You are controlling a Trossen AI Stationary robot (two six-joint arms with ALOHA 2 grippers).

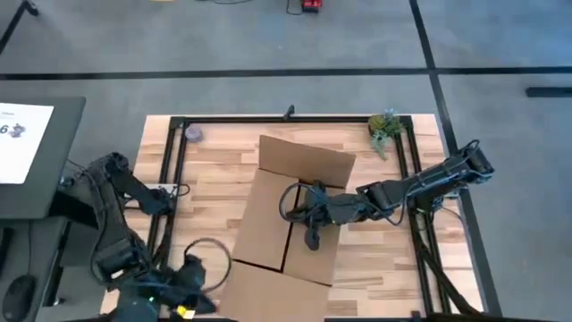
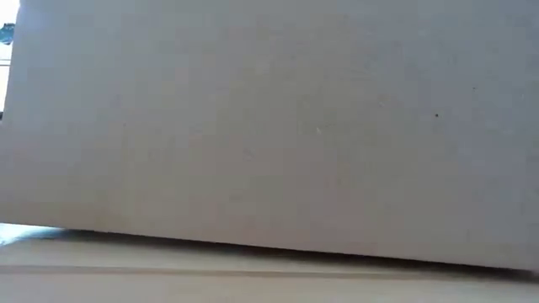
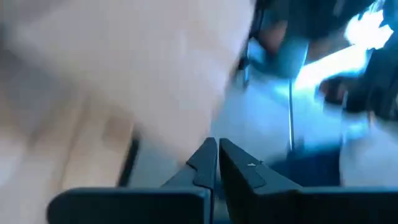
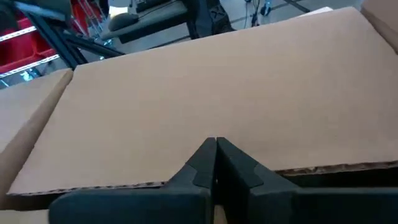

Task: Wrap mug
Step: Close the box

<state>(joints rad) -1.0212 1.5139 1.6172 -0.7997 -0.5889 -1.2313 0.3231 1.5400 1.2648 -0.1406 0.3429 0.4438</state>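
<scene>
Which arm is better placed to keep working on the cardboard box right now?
The right. Its gripper is over the middle of the cardboard box, fingers shut. The left gripper moves at the table's near edge, beside the box's front flap, also shut.

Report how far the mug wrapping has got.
Done: little shows; no mug is visible, and the cardboard box lies on the table with its front and back flaps open. In hand: the right tool, shut, reaches over the box. The left tool, shut, moves at the near edge. Left: any wrapping.
</scene>
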